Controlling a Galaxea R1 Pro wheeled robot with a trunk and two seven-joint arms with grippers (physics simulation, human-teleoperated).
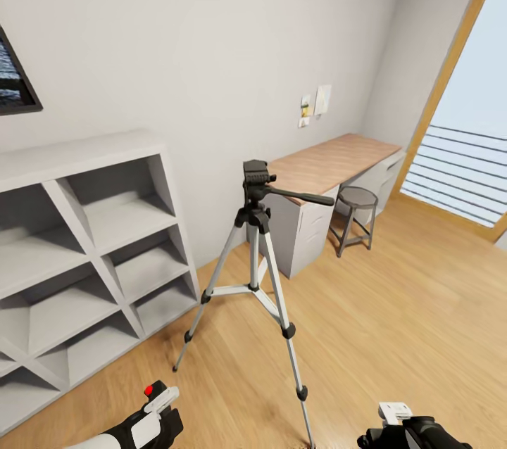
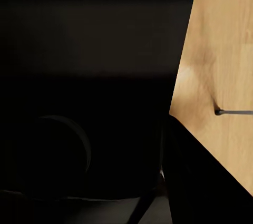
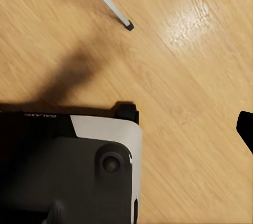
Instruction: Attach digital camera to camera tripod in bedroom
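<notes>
The camera tripod (image 1: 255, 224) stands on the wood floor in the middle of the head view, silver legs spread, black head and pan handle pointing right. At the bottom left, my left gripper (image 1: 159, 403) is shut on the digital camera (image 1: 150, 391), whose red button shows on top. In the left wrist view the camera's dark body (image 2: 79, 103) sits close to the lens, with a tripod leg (image 2: 234, 112) on the floor beyond it. My right gripper (image 1: 396, 412) hangs low at the bottom right, open and holding nothing. One tripod foot (image 3: 128, 25) shows in the right wrist view.
White cube shelves (image 1: 91, 259) line the left wall. A wooden desk (image 1: 331, 164) with a grey stool (image 1: 355, 213) stands behind the tripod to the right. A glass door with a railing (image 1: 458, 174) is at the far right. My own base (image 3: 79, 166) shows below the right gripper.
</notes>
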